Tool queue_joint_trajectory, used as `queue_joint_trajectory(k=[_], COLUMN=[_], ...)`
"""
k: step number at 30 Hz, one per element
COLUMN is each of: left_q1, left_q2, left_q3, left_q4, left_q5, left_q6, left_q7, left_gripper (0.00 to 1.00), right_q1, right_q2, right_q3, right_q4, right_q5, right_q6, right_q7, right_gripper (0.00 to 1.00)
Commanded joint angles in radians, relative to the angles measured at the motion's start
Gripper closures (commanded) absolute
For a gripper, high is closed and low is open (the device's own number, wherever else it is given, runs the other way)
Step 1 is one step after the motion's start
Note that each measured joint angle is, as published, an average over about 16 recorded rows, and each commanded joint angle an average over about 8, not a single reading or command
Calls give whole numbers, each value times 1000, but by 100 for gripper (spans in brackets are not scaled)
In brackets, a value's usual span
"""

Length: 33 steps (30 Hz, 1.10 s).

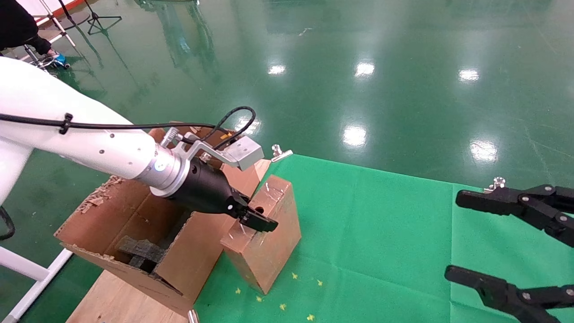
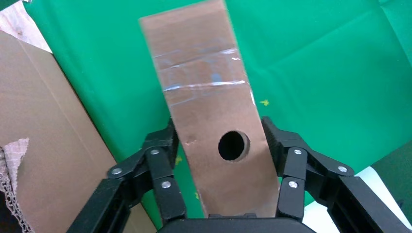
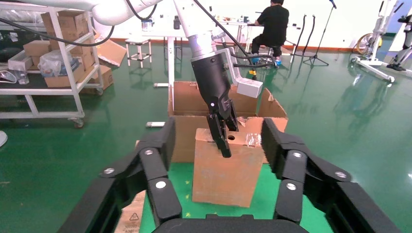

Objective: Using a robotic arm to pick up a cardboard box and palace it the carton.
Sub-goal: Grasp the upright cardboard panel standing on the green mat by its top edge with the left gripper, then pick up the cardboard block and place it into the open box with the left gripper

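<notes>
The small brown taped cardboard box (image 1: 269, 242) stands on the green cloth right beside the carton. A round hole shows in its top face (image 2: 233, 145). My left gripper (image 1: 255, 215), on the white arm, comes down over the box's top, and its fingers (image 2: 163, 150) are on both sides: it is closing on the box. The large carton (image 1: 134, 211) with ragged flaps stands just to the left, with black foam (image 1: 139, 251) inside. My right gripper (image 1: 453, 234) is open and empty at the right, facing the box (image 3: 223, 170).
The green cloth (image 1: 381, 233) is held by silver clamps (image 1: 280, 152) at its far edge. The carton rests on a wooden board (image 1: 121, 300). Glossy green floor lies around. A shelf cart (image 3: 48, 58) and a seated person (image 3: 273, 24) are far behind.
</notes>
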Motion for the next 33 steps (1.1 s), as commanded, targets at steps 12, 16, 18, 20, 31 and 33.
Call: queue_joint_trajectory(k=[12, 16, 18, 20, 31, 33], left_q1=[-67, -136, -180, -226, -309, -292], left_q2=[-22, -58, -82, -111, -246, -254], left_q3=[-30, -75, -101, -127, -117, -107], left_q4=[15, 33, 51, 75, 301, 355], left_q5=[-26, -53, -62, -62, 109, 130], left_q6=[-8, -19, -25, -31, -67, -89], left_q7=[53, 101, 134, 174, 445, 483], left_gripper=[100, 100, 100, 100, 100, 100], right_q1=[0, 1, 1, 1, 1, 1], right_q2=[0, 0, 0, 0, 1, 1], right_q3=[-1, -1, -1, -1, -2, -2], right_q4=[-1, -1, -1, -1, -1, -1], right_q5=[0, 0, 1, 1, 1, 1], right_q6=[0, 0, 0, 0, 0, 0], right_q7=[0, -1, -1, -1, -1, -1], right_gripper=[0, 0, 0, 0, 0, 0])
